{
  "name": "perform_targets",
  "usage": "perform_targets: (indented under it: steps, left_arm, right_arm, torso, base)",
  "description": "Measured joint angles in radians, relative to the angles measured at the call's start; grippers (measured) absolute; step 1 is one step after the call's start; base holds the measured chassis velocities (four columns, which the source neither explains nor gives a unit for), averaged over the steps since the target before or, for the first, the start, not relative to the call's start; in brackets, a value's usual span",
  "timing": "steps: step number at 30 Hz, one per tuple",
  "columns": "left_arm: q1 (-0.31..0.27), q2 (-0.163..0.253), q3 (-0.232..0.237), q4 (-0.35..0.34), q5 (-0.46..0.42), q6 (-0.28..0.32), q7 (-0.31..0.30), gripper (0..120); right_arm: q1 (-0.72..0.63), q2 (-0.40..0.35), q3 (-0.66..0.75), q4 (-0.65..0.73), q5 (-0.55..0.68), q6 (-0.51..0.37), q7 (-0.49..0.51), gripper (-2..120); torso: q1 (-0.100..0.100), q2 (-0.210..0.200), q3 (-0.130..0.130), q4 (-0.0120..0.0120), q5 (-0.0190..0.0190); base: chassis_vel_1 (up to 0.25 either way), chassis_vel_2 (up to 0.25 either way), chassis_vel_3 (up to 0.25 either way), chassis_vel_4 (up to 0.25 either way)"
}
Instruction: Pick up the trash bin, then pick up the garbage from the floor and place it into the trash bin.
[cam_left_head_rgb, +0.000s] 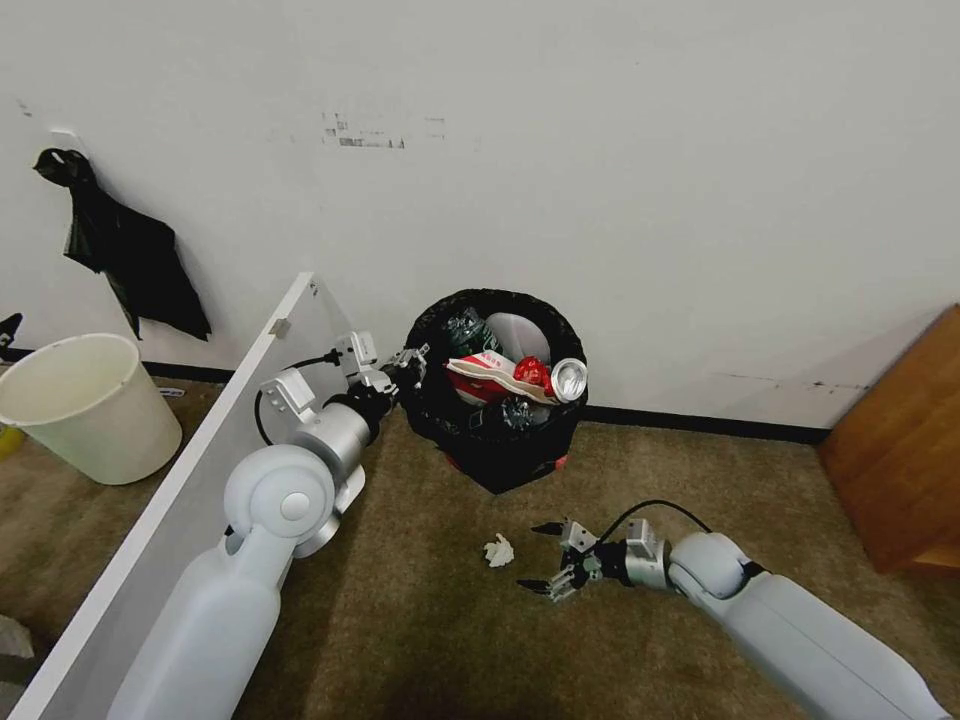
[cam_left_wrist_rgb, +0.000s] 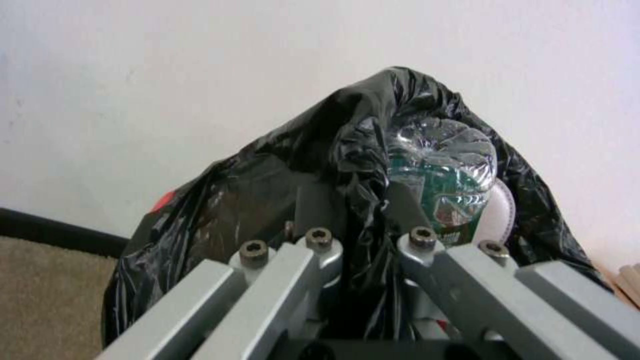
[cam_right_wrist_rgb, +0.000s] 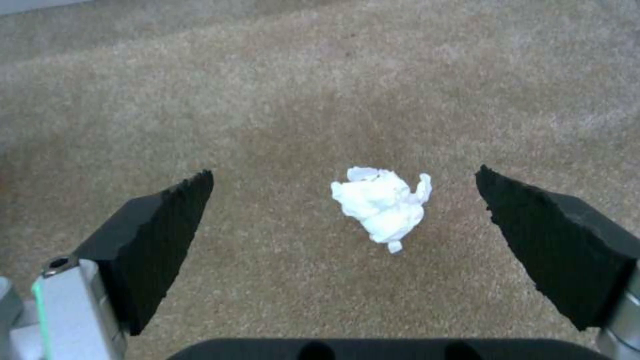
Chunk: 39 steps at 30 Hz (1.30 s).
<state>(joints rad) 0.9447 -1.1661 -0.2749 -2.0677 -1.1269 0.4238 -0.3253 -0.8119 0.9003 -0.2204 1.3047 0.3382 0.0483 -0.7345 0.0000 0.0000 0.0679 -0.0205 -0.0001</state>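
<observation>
The trash bin (cam_left_head_rgb: 497, 452), red under a crinkly black bag, sits against the wall and holds a red-white carton (cam_left_head_rgb: 487, 371), a crushed can (cam_left_head_rgb: 566, 379) and other garbage. My left gripper (cam_left_head_rgb: 411, 362) is shut on the bin's left rim. In the left wrist view that gripper (cam_left_wrist_rgb: 363, 222) pinches the black bag of the bin (cam_left_wrist_rgb: 267, 165), with a clear green-labelled bottle (cam_left_wrist_rgb: 441, 172) just inside. A white paper wad (cam_left_head_rgb: 498, 550) lies on the floor (cam_left_head_rgb: 420, 620). My right gripper (cam_left_head_rgb: 538, 557) is open just right of it. The wad (cam_right_wrist_rgb: 383, 207) lies just beyond the open right gripper's (cam_right_wrist_rgb: 345, 173) fingertips.
A pale cream bucket (cam_left_head_rgb: 90, 405) stands at the far left. A white board (cam_left_head_rgb: 190, 490) leans diagonally beside my left arm. A black bag (cam_left_head_rgb: 125, 250) hangs on the wall. Wooden furniture (cam_left_head_rgb: 900, 450) stands at the right. Open carpet lies in front.
</observation>
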Motion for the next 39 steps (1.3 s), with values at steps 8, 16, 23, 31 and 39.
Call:
perform_targets:
  steps: [8,16,23,31,39]
  left_arm:
    - [-0.001,-0.003,0.000,0.008,0.004,-0.003,0.005,4]
    - [-0.003,-0.003,0.005,0.012,0.004,-0.003,0.007,4]
    - [-0.006,-0.006,0.012,0.015,0.004,-0.003,0.007,4]
    - [-0.008,-0.011,0.021,0.019,0.004,-0.003,0.008,4]
    - [-0.010,-0.012,0.021,0.020,0.004,-0.003,0.009,4]
  right_arm:
    - [0.036,0.039,-0.025,-0.084,-0.022,0.001,0.009,100]
    - [0.038,0.057,-0.028,-0.134,-0.035,0.000,0.023,100]
    - [0.076,0.082,-0.028,-0.198,-0.040,0.005,0.034,100]
    - [0.115,0.125,-0.036,-0.261,-0.042,0.010,0.044,100]
    - [0.131,0.145,-0.043,-0.280,-0.043,0.011,0.046,100]
  torso:
    - [0.000,0.000,0.000,0.0000,0.0001]
    - [0.000,0.000,0.000,-0.0002,0.0001]
    - [0.000,0.000,0.000,-0.0001,0.0001]
    - [0.000,0.000,0.000,-0.0001,0.0001]
    - [0.000,0.000,0.000,-0.0001,0.0000]
  base:
    - [0.000,0.000,0.000,0.000]
    - [0.000,0.000,0.000,0.000]
    - [0.000,0.000,0.000,0.000]
    - [0.000,0.000,0.000,0.000]
    - [0.000,0.000,0.000,0.000]
